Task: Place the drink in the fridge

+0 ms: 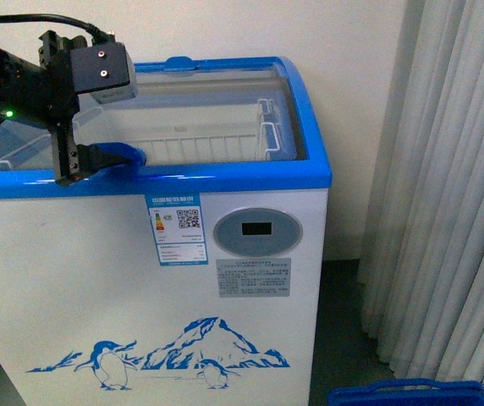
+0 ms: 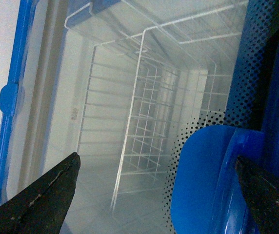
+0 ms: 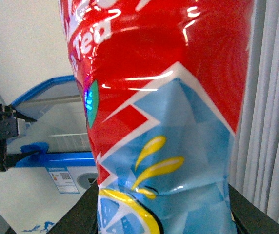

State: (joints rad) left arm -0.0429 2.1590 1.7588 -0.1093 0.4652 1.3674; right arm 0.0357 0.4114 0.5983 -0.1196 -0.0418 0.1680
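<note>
Only R wrist cam shows drink [image 3: 164,122] in right end effector [image 3: 166,214]; left one [image 2: 156,160] wide.

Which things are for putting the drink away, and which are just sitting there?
For the job: drink, in the right gripper; fridge; its blue lid handle, at the left gripper.
Just there: curtain; blue crate.
</note>
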